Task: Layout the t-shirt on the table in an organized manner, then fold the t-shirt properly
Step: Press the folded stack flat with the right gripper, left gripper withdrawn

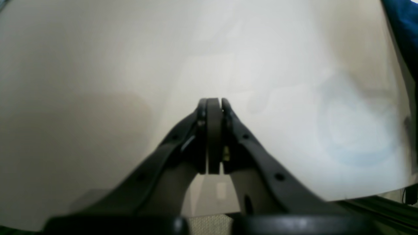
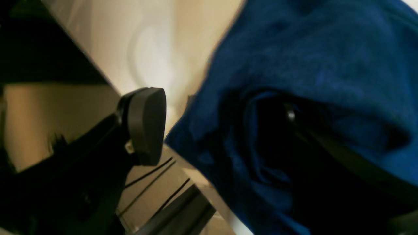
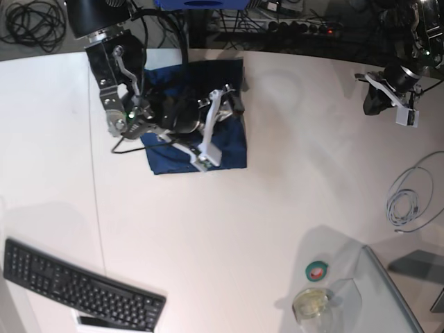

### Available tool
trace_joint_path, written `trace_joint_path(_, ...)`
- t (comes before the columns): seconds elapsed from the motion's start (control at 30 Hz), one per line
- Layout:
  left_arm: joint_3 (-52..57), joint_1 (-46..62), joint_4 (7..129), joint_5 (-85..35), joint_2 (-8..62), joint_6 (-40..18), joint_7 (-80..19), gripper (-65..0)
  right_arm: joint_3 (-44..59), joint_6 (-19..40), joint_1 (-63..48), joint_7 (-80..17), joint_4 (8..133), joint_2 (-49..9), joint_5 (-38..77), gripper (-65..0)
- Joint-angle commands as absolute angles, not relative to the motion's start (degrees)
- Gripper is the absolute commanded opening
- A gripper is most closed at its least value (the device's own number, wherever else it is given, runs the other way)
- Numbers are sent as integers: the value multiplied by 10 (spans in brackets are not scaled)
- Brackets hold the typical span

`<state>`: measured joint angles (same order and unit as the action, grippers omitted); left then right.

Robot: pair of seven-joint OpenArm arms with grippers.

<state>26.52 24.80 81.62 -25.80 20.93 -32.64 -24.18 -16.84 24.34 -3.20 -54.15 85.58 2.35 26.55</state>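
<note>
The dark navy t-shirt (image 3: 166, 158) lies bunched into a rough rectangle at the back left of the white table (image 3: 229, 229). My right gripper (image 3: 218, 132) hovers over the shirt, open, with its black fingers spread wide. In the right wrist view one black pad (image 2: 147, 125) stands free of the t-shirt (image 2: 310, 55), and blue folds drape over the other finger. My left gripper (image 1: 214, 101) is shut with nothing in it, above bare table (image 1: 98, 81). In the base view the left gripper (image 3: 378, 100) is at the far right. A corner of the t-shirt (image 1: 405, 19) shows in the left wrist view.
A black keyboard (image 3: 76, 284) lies at the front left. A green tape roll (image 3: 318, 270) and a small clear cup (image 3: 312, 303) sit at the front right beside a clear panel (image 3: 388, 291). A coiled white cable (image 3: 409, 198) lies at the right edge.
</note>
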Motion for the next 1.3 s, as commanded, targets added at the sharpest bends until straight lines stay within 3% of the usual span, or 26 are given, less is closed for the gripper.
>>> trace_joint_path(0.0,267,247,824,-267,217,-327,-230,-650,-177,243,-15,-531,858,28,277,-240)
trace_joint_path(0.23,266,246,824,-267,215,-327,-230,-650,-278,159,3,-530,876,20,277,-240)
trace_joint_path(0.5,271,247,812,-267,217,-327,-230,-650,-286,17,-13,-529,1031,-69,277,-243)
trace_joint_path(0.57,272,247,800,-267,218,-327,-230,-650,-286,-11,-14,-529,1032,-88,277,-302)
trace_joint_path(0.7,272,246,797,-267,218,-327,-229,-650,-276,-14,-15,-501,999,-106,277,-602)
trace_joint_path(0.73,272,246,798,-267,217,-327,-229,-650,-268,-14,-21,-487,988,-106,278,-650)
trace_joint_path(1.03,272,246,798,-267,216,-327,-229,-650,-233,-12,-22,-443,919,-121,277,-650)
trace_joint_path(1.27,270,246,798,-267,215,-328,-229,-650,-293,-12,-38,-440,918,-121,277,-650)
